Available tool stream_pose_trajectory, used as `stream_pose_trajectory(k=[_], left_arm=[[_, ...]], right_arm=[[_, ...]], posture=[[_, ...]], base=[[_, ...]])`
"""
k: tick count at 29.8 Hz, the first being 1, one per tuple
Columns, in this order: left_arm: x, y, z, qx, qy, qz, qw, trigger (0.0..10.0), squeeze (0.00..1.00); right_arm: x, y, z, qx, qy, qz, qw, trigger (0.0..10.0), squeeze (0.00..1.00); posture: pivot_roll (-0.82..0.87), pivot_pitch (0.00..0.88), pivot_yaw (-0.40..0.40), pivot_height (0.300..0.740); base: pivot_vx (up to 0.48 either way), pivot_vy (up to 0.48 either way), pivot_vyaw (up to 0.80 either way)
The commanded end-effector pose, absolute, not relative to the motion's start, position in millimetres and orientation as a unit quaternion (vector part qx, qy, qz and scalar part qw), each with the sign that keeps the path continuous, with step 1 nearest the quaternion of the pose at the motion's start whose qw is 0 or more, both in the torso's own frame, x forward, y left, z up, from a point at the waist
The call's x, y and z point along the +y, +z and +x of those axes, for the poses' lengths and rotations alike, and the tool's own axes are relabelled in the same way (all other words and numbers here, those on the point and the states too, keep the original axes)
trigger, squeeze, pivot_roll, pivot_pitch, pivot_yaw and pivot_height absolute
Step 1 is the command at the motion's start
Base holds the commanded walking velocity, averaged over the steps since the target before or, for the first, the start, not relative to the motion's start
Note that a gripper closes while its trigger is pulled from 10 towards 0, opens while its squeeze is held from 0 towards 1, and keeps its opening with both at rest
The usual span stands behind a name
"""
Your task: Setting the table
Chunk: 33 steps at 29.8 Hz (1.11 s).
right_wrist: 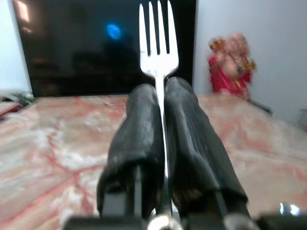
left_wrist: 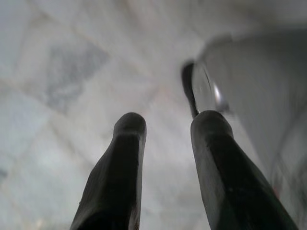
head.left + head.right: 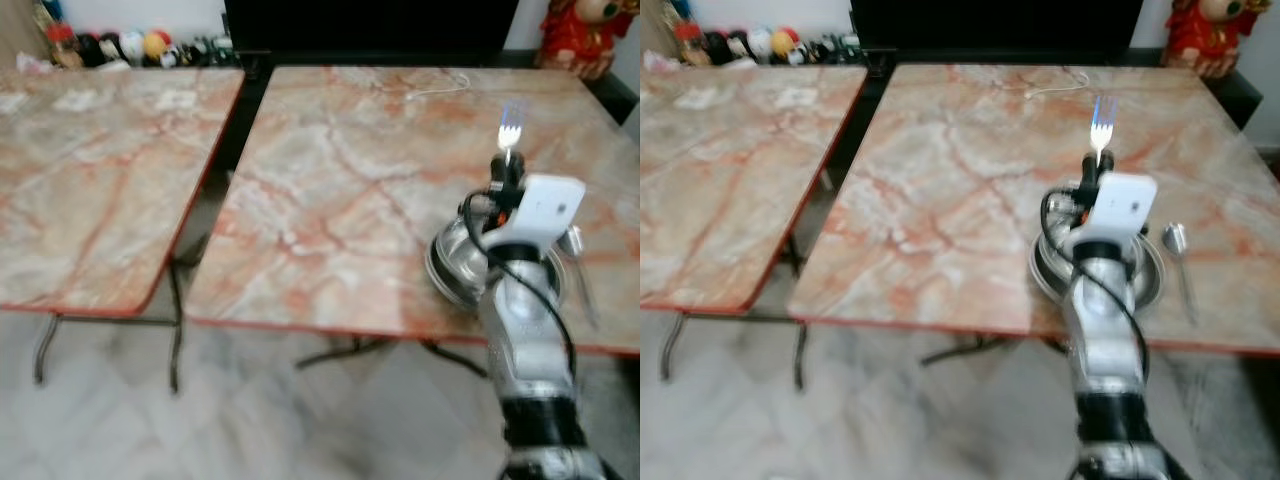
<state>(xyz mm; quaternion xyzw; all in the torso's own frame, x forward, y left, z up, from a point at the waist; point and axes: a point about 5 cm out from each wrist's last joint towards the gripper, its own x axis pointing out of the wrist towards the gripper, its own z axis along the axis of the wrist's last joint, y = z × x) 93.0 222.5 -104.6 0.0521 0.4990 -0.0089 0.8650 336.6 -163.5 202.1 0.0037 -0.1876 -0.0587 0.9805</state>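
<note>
Now the right gripper (image 1: 160, 103) squeezes a fork (image 1: 158, 43) tight above the bowl (image 3: 1150, 272), spoon (image 3: 1180, 255) beside it. It could slip and clang down; the left gripper (image 2: 168, 129), open, seems idle

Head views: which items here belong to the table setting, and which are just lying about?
Job:
- fork, pinched in the right gripper, tines up
- metal plate near the table's front edge
- spoon on the table, to the plate's right

Lying about:
- white cable at the table's far edge
- red figurine behind the table
- small toys along the far wall
- second table
</note>
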Motion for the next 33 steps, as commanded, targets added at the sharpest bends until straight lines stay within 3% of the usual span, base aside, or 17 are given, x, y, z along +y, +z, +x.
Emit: stream_pose_trajectory(k=[1, 8, 11, 17, 25, 33], left_arm=[[224, -108, 75, 0.517, -0.014, 0.061, 0.854, 10.0, 0.0], [224, -111, 54, 0.533, -0.008, 0.063, 0.844, 10.0, 0.0], [222, -109, 73, 0.518, -0.01, 0.063, 0.853, 10.0, 0.0], [223, -108, 78, 0.514, -0.006, 0.059, 0.856, 10.0, 0.0], [224, -108, 79, 0.516, -0.002, 0.059, 0.855, 10.0, 0.0], [224, -107, 80, 0.515, -0.007, 0.065, 0.855, 10.0, 0.0]], right_arm=[[-173, 205, 336, -0.191, -0.076, -0.002, 0.979, 10.0, 0.0], [-192, 199, 339, -0.161, -0.118, -0.02, 0.98, 10.0, 0.0], [-203, 188, 343, -0.115, -0.15, -0.029, 0.982, 10.0, 0.0], [-216, 182, 347, -0.087, -0.177, 0.004, 0.98, 10.0, 0.0], [-219, 181, 349, -0.071, -0.189, 0.02, 0.979, 10.0, 0.0], [-220, 164, 354, -0.025, -0.199, 0.034, 0.979, 10.0, 0.0]], posture=[[-0.1, 0.112, 0.049, 0.74], [-0.1, 0.113, 0.05, 0.74], [-0.1, 0.114, 0.051, 0.74], [-0.09, 0.112, 0.055, 0.74], [-0.09, 0.111, 0.059, 0.74], [-0.09, 0.111, 0.06, 0.74]], base=[[0.0, -0.431, 0.0], [0.0, -0.244, 0.0], [0.0, 0.0, 0.0], [0.0, 0.0, 0.0], [0.0, 0.285, -0.15], [0.0, 0.0, -0.46]])
